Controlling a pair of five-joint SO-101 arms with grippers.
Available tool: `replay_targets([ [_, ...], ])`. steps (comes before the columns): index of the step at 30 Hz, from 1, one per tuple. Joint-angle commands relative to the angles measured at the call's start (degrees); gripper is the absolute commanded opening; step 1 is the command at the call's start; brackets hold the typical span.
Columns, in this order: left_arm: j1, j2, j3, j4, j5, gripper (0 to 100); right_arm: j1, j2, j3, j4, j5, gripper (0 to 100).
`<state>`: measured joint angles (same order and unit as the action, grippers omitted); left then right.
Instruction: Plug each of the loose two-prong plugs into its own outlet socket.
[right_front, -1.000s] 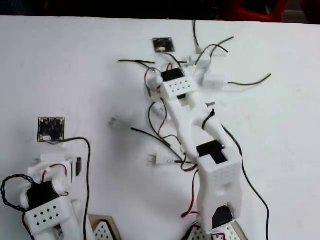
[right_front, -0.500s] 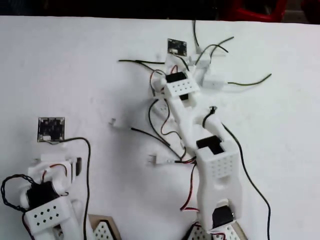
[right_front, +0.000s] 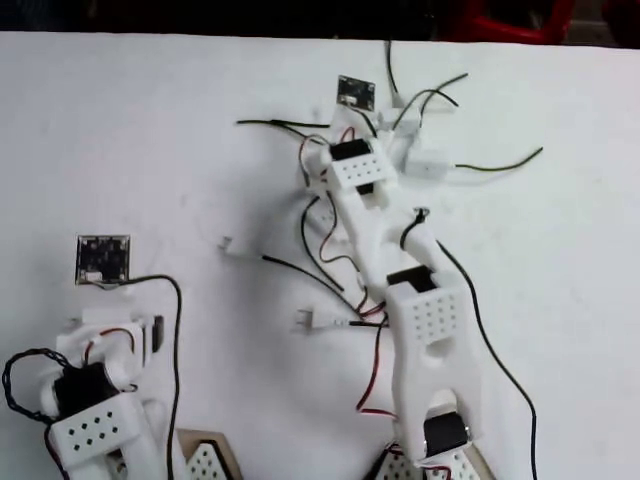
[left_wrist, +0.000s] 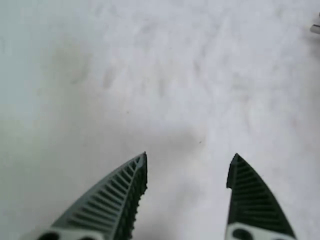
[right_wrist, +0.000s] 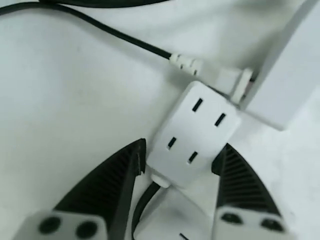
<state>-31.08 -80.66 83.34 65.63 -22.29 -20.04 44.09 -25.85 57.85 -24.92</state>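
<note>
White table (right_front: 120, 130), red object (right_front: 510, 20) beyond its far edge. Your right gripper (right_wrist: 183, 146), jaws wide, straddles the outlet block (right_wrist: 192, 130); a loose plug (right_front: 310, 320) lies beside that arm. Your left gripper (left_wrist: 190, 156) gapes above the table.

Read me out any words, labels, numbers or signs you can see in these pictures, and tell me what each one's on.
No text can be read in any view.
Outlet block: plain white with slots, no print visible.
Left arm's dark square board: pale specks, too small to read.
Right arm's dark square board: pale specks, too small to read.
</note>
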Motion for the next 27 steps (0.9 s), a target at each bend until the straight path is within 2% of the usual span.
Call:
replay_targets([
  [1, -0.22, -0.66, -0.35, -1.14, 0.26, 26, 1.45, 0.40, -5.01, 5.76, 0.09, 10.4],
  [9, -0.13, -0.66, -0.35, -1.14, 0.26, 26, -1.36, 0.40, -15.12, 18.42, 0.09, 1.9],
  [20, -0.13, -0.66, -0.35, -1.14, 0.26, 26, -7.87, 0.40, -28.22, 39.60, 6.07, 1.7],
  [27, -0.13, -0.66, -0.35, -1.14, 0.26, 26, -8.92, -6.11, -21.54, 40.66, 6.15, 1.7],
])
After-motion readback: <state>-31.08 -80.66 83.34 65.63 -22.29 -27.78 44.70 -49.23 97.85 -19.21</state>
